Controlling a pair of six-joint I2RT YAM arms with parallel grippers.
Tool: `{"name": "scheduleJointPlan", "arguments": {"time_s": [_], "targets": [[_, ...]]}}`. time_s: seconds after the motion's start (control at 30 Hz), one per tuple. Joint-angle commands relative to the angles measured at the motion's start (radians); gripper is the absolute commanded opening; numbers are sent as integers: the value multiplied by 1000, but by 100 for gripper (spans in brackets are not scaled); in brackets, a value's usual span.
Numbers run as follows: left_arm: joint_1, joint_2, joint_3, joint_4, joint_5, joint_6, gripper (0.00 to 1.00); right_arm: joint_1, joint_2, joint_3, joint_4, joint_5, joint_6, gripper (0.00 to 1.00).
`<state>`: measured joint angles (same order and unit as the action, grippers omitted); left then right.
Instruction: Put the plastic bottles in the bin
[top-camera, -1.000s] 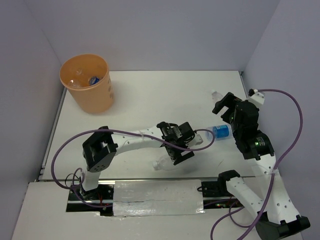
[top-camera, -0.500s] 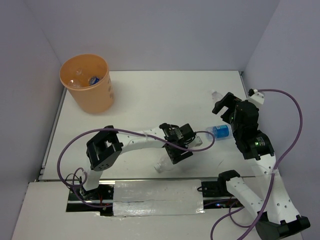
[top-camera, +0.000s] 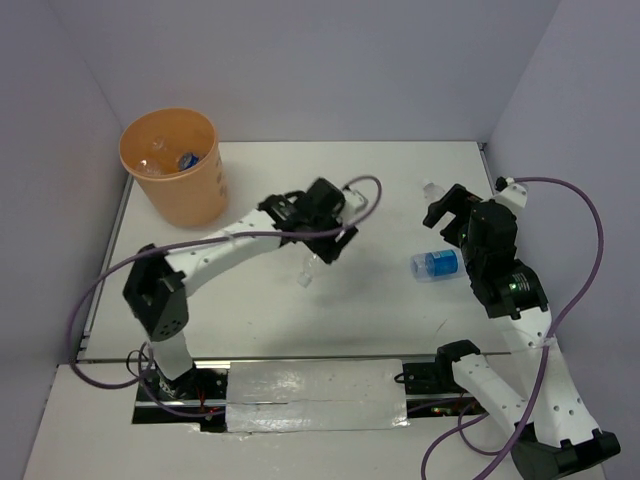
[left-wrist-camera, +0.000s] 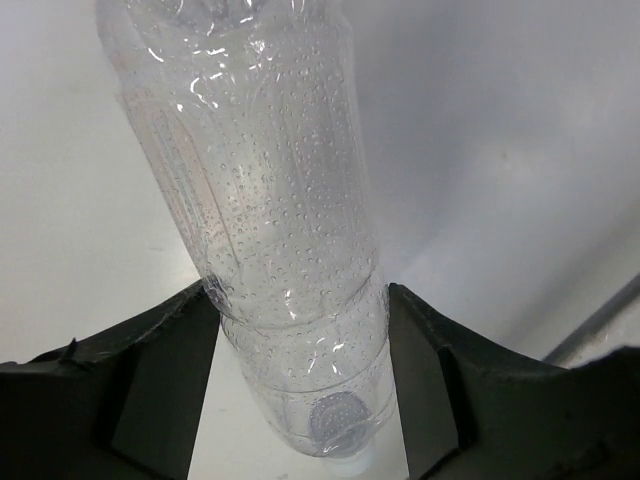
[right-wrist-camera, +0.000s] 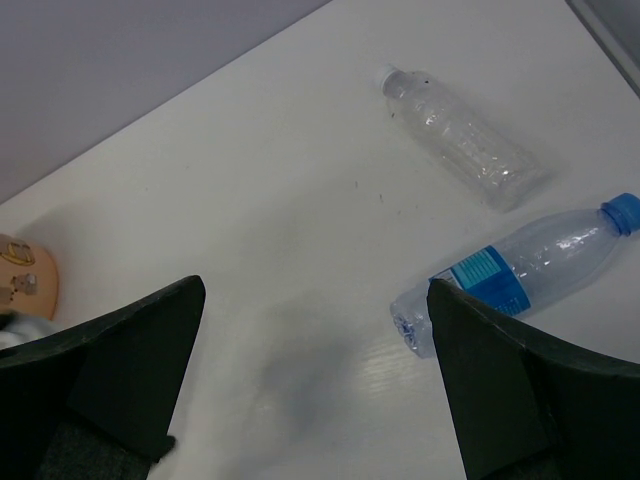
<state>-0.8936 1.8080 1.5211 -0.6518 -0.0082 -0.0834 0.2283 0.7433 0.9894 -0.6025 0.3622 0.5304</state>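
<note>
My left gripper (top-camera: 318, 250) is shut on a clear crinkled plastic bottle (top-camera: 306, 268) and holds it above the middle of the table. In the left wrist view the bottle (left-wrist-camera: 280, 200) sits between both fingers of that gripper (left-wrist-camera: 305, 370), cap end away from the camera. The orange bin (top-camera: 205, 195) stands at the far left with bottles inside, one with a blue cap (top-camera: 187, 158). My right gripper (top-camera: 448, 215) is open and empty above the right side. A blue-labelled bottle (right-wrist-camera: 520, 275) and a clear bottle (right-wrist-camera: 460, 140) lie on the table beyond it.
The blue-labelled bottle (top-camera: 435, 265) lies beside the right arm. The clear bottle's cap end (top-camera: 431, 187) shows behind the right gripper. Grey walls close in the table on the left, far and right sides. Purple cables loop from both arms.
My left gripper has lifted the clear bottle from near the table's front and swung it away and to the left, towards the bin. The right arm has not moved.
</note>
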Motion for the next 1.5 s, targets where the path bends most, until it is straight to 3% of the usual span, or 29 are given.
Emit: {"name": "scheduleJointPlan", "arguments": {"time_s": [0.0, 0.17, 0.3, 0.43, 0.6, 0.77, 0.9, 1.03, 1.07, 1.13, 1.2, 1.3, 1.47], "targets": [[99, -172, 117, 58, -70, -36, 40, -4, 8, 48, 50, -9, -9, 100], [223, -272, 241, 156, -280, -18, 44, -7, 25, 49, 66, -37, -4, 100], [402, -285, 315, 243, -371, -29, 46, -4, 36, 48, 76, -52, -4, 100], [528, -280, 314, 346, -490, -29, 47, -4, 48, 48, 82, -58, -10, 100], [702, -246, 306, 428, -552, -64, 47, -3, 67, 45, 93, -77, -9, 100], [840, -207, 277, 483, -521, -134, 48, -4, 87, 37, 99, -91, -1, 100], [869, -194, 199, 521, -541, -151, 49, -4, 100, 29, 104, -95, 8, 100], [875, -211, 105, 534, -570, -191, 57, -4, 117, 14, 98, -95, 14, 100], [878, -216, 78, 520, -567, -200, 61, -6, 120, 11, 86, -80, 16, 100], [878, -236, 60, 498, -540, -217, 85, -6, 136, -1, 67, -57, 19, 100], [875, -262, 68, 439, -500, -233, 99, -9, 152, -23, 44, -11, 17, 100], [855, -317, 93, 370, -464, -230, 99, -36, 188, -58, 26, 3, 14, 100], [662, -360, 174, 265, -579, -162, 99, -69, 292, -83, -19, -6, 64, 100]]}}
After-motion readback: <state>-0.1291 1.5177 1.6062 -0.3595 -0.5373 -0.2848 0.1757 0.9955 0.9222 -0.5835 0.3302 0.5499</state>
